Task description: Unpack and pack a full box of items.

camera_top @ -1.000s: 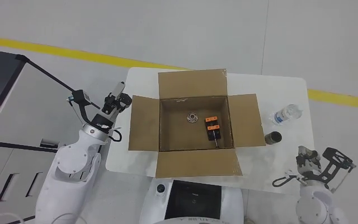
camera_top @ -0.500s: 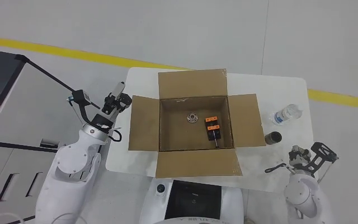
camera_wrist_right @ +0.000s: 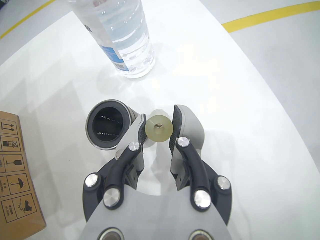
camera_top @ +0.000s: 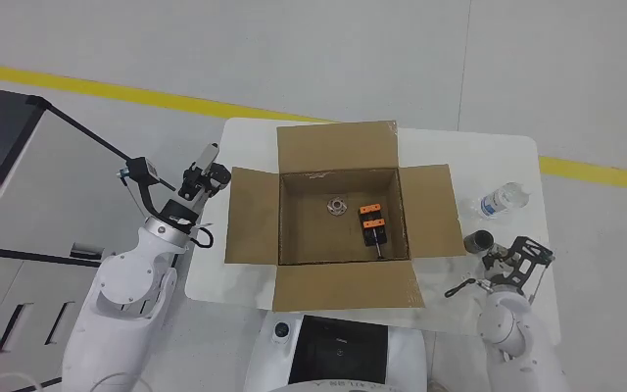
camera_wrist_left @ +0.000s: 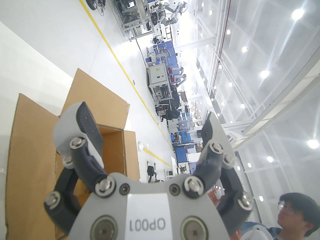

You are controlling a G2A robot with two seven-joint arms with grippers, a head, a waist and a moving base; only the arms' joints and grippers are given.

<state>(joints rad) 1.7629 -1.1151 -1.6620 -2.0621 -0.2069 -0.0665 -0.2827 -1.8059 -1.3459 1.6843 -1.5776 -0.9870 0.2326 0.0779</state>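
The open cardboard box sits mid-table with its flaps spread. Inside lie a small metal gear-like part and an orange-and-black tool. My right gripper is shut on a pale yellow roller just beside a dark hollow cylinder, which stands on the table right of the box. From above, that gripper is next to the cylinder. My left gripper hangs open and empty, raised off the box's left flap.
A clear water bottle stands just beyond the cylinder, near the table's right edge. Bare white tabletop lies behind the bottle and along the curved right edge. The left flap is close under the left gripper.
The right arm has swung in from the table's front right corner toward the dark cylinder. The left arm has stayed put.
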